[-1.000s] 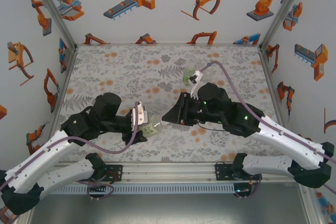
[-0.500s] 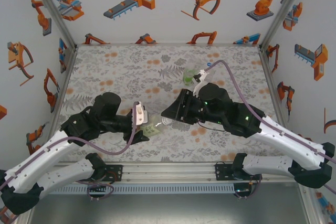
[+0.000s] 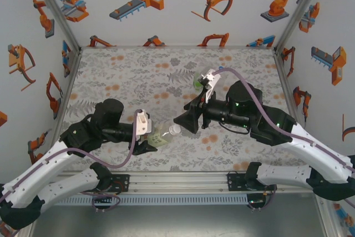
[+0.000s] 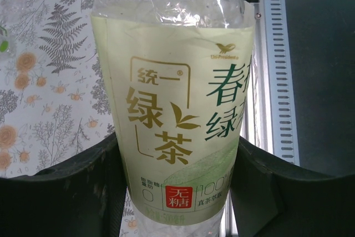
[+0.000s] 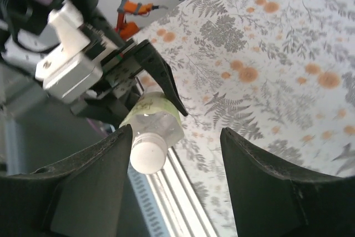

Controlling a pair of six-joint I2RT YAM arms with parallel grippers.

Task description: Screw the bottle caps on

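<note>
The table point(image 3: 127, 76) is covered by a pale cloth point(image 3: 138, 90) printed with grey ferns and orange flowers, and a metal rail point(image 3: 177, 181) is fixed along its near edge. A green-labelled bottle point(image 3: 197, 82) is seen on the cloth toward the far right, partly hidden; its pose cannot be told.
</note>
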